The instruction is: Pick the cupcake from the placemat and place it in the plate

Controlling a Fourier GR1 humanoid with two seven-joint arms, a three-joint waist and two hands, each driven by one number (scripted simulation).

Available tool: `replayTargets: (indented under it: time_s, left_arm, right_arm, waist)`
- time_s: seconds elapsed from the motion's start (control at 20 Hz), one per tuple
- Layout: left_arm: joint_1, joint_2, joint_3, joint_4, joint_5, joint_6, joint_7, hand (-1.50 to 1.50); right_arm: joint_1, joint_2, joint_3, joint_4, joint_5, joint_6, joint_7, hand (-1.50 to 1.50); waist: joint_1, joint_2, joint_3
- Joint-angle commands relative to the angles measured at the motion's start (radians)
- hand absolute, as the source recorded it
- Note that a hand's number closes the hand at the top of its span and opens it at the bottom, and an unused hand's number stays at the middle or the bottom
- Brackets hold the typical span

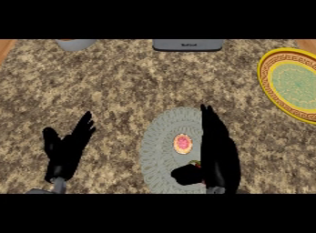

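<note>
There is a single view, taken from the robot's head and aimed steeply down at the speckled stone surface [120, 82]. It sits close enough that only the forearms and hands enter, rising from the lower edge. The far edge of the surface runs along the top, where two grey objects are cut off. At the right border a yellow-rimmed plate [281, 59] is partly cropped.

The speckled stone counter [120, 82] bears a grey placemat [161, 136]; a yellow-rimmed plate [271, 86] (well apart) lies far right.
</note>
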Motion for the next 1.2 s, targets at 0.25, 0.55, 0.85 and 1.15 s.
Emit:
replayTargets:
  time_s: [0.25, 0.55, 0.85, 1.15]
  left_arm:
    - [0.029, -0.03, 0.027, 0.068, -0.032, -0.047, -0.059, 0.0]
    - [-0.059, -0.031, 0.059, 0.061, -0.033, -0.047, 0.026, 0.0]
    - [-0.057, -0.055, 0.071, 0.063, -0.05, -0.048, 0.031, 0.0]
    - [-0.049, -0.087, 0.09, 0.137, -0.085, -0.078, -0.058, 0.0]
  right_arm:
    - [-0.118, 0.022, 0.059, 0.128, 0.021, -0.045, 0.189, -1.5]
    - [-0.087, 0.022, 0.038, 0.184, 0.032, -0.035, 0.162, -1.5]
    - [-0.121, 0.022, -0.011, 0.325, -0.021, -0.097, 0.077, -1.5]
    - [-0.145, 0.022, -0.041, 0.417, -0.063, -0.089, 0.022, -1.5]
  waist:
    - [0.001, 0.001, -0.001]
    - [-0.004, 0.001, -0.001]
    - [-0.002, 0.002, -0.001]
    - [-0.003, 0.002, -0.001]
